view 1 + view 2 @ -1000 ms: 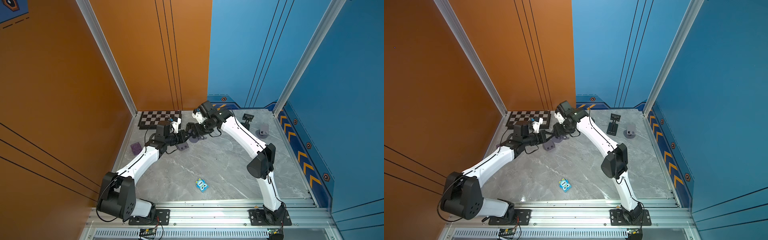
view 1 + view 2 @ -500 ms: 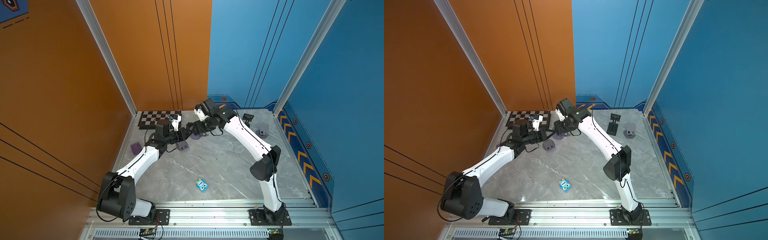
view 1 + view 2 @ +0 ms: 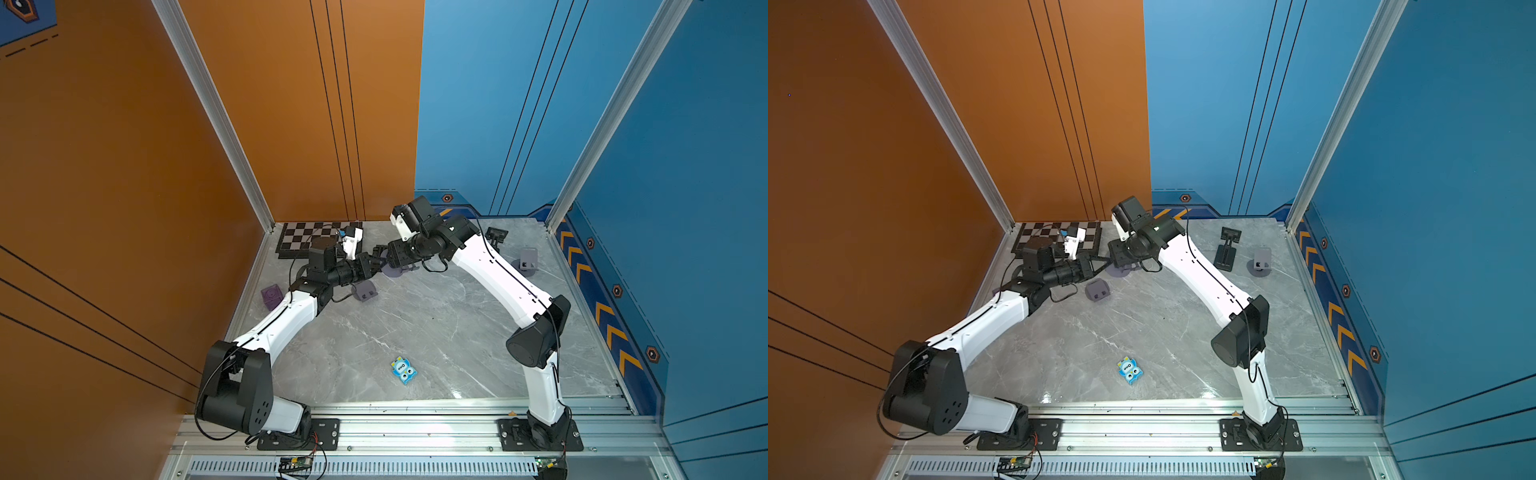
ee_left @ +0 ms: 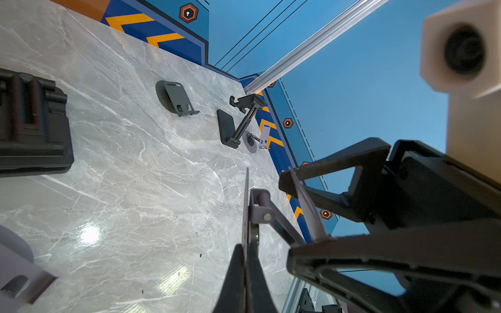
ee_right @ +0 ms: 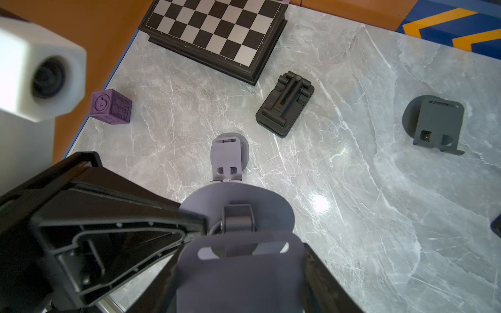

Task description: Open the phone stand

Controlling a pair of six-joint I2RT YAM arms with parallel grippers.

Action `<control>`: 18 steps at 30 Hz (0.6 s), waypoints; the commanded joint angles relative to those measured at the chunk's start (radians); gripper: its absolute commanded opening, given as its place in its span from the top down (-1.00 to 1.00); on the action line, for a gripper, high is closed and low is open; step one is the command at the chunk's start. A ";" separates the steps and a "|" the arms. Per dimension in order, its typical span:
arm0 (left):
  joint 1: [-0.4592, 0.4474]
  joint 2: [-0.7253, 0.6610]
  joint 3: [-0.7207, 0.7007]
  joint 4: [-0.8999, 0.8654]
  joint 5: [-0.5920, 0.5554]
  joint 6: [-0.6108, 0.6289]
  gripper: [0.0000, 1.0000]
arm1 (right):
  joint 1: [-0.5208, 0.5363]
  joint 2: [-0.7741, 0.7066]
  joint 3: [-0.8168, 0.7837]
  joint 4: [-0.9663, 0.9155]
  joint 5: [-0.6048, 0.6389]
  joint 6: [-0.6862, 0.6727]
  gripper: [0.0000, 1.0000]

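Phone stand (image 5: pixel 244 200) clamped by left tool (image 4: pixel 245 252) and right tool (image 5: pixel 241 292).

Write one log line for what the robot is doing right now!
object: grey plastic folding phone stand | left jaws: shut on round base | right jaws: gripping plate | hinge: partly open

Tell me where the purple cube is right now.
In a top view the purple cube sits at the table's left edge by the orange wall, nearer the robot than the chessboard and close beside the left arm.
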 commanded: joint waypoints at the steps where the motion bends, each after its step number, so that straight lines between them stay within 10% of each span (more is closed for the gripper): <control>1: 0.117 0.093 -0.063 -0.189 -0.295 -0.029 1.00 | 0.008 -0.229 0.028 -0.069 -0.009 -0.009 0.42; 18: 0.165 0.194 -0.057 -0.163 -0.279 -0.138 1.00 | 0.079 -0.341 -0.043 -0.032 0.076 -0.031 0.43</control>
